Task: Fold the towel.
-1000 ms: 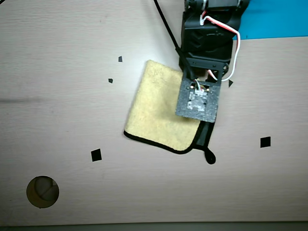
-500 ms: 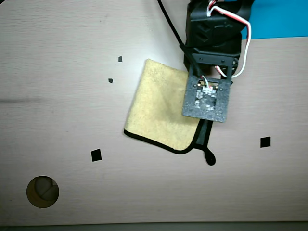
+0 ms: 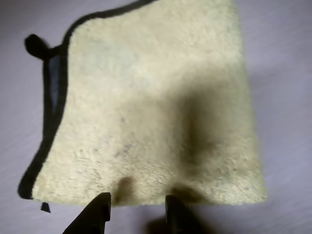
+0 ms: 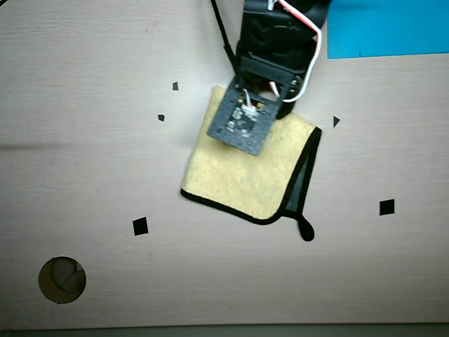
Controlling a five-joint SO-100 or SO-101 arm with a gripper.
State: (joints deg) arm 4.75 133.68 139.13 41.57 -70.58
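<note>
**End effector poised at the folded towel's near edge**

In the wrist view the end effector [image 3: 137, 208] shows two dark fingertips set moderately apart, with nothing between them. They sit just at the near edge of the pale yellow fleecy towel with black piping [image 3: 156, 102], and a shadow falls on the fabric in front of each tip. This placement suggests either a grip being lined up on that edge for another fold, or a release just made; the pictures do not settle which.

From overhead, the towel [image 4: 245, 175] lies on the light wood-grain tabletop [image 4: 91, 105], slightly rotated, its upper edge partly hidden under the arm's wrist camera board [image 4: 245, 121]. It appears doubled over: a grey underlayer shows along the black-trimmed side [image 4: 300, 184], and a small black hanging loop [image 4: 306, 229] sticks out at the corner.

Small black square markers [image 4: 140, 226] dot the tabletop around it, probably placement references. A round hole [image 4: 62, 279] sits in the tabletop's lower left, well apart, and a blue sheet [image 4: 386, 28] lies at the upper right.
</note>
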